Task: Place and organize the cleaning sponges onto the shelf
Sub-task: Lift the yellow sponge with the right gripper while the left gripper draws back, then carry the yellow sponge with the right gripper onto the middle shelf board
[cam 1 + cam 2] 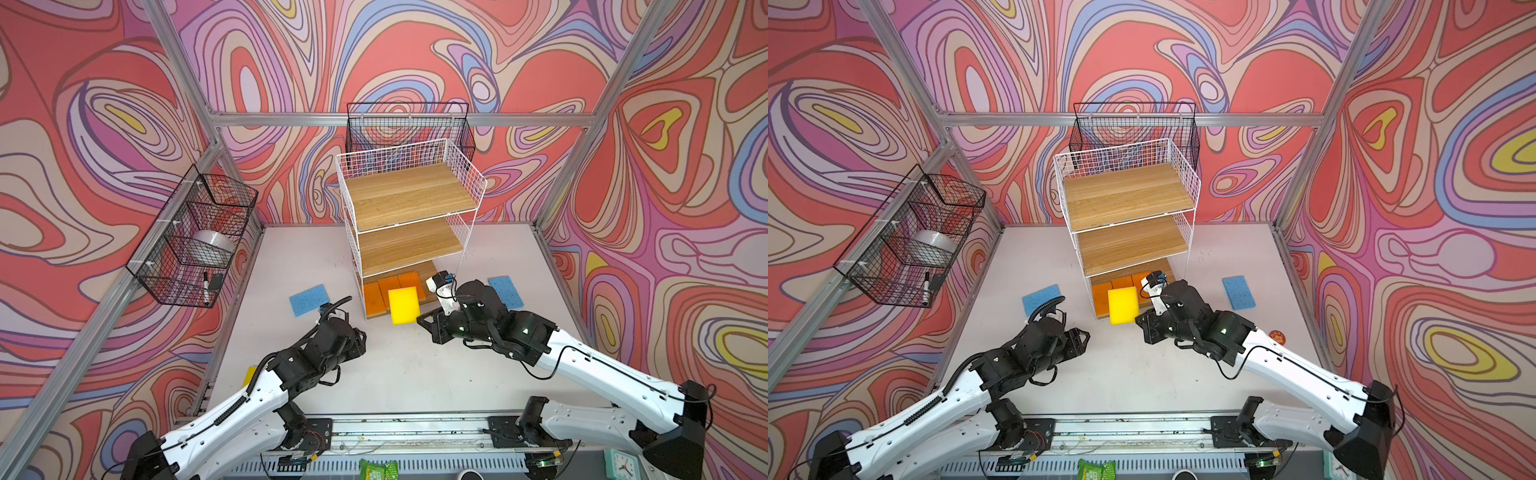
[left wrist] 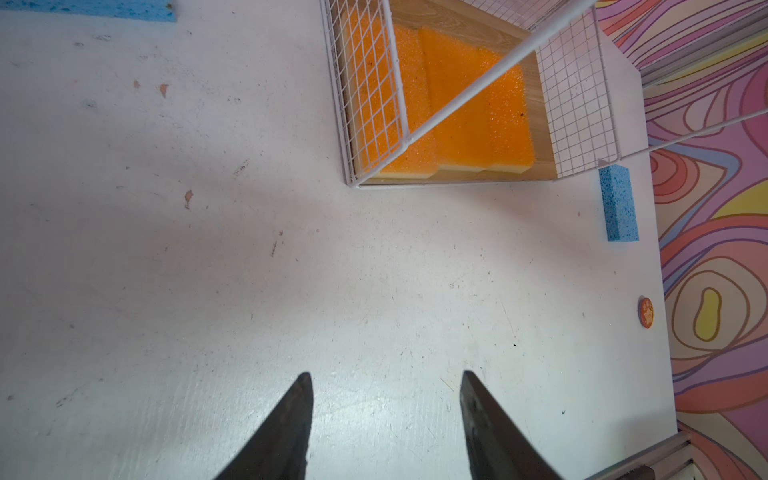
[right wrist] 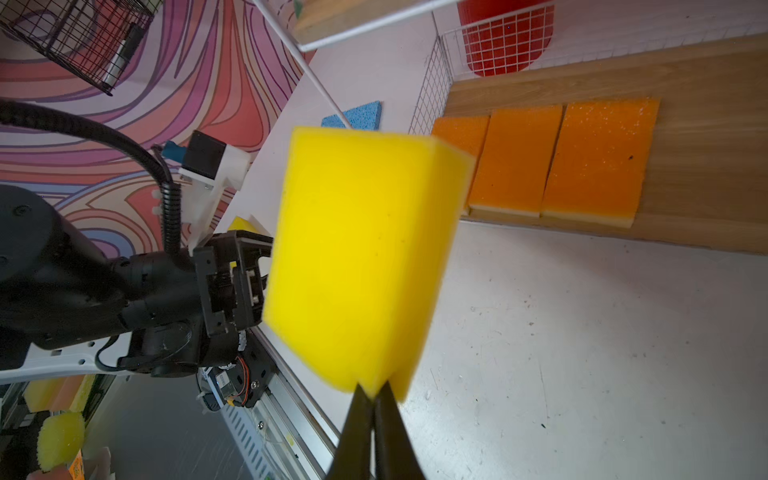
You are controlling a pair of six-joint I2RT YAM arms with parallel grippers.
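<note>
While right gripper (image 3: 374,390) clamps one yellow sponge (image 3: 357,257), left gripper (image 2: 386,378) apart, three orange sponges (image 3: 457,139) (image 3: 515,158) (image 3: 598,158) shelved, two blue sponges (image 1: 309,299) (image 1: 505,292)

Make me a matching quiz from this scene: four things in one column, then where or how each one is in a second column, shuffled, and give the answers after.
Column one
1. orange sponges
2. yellow sponge
3. blue sponge right of the shelf
4. left tool

Column two
A. open, holding nothing, above the table
B. pinched in the shut right tool
C. side by side on the shelf's lowest board
D. lying flat on the table, untouched

Pairs: 1-C, 2-B, 3-D, 4-A
</note>
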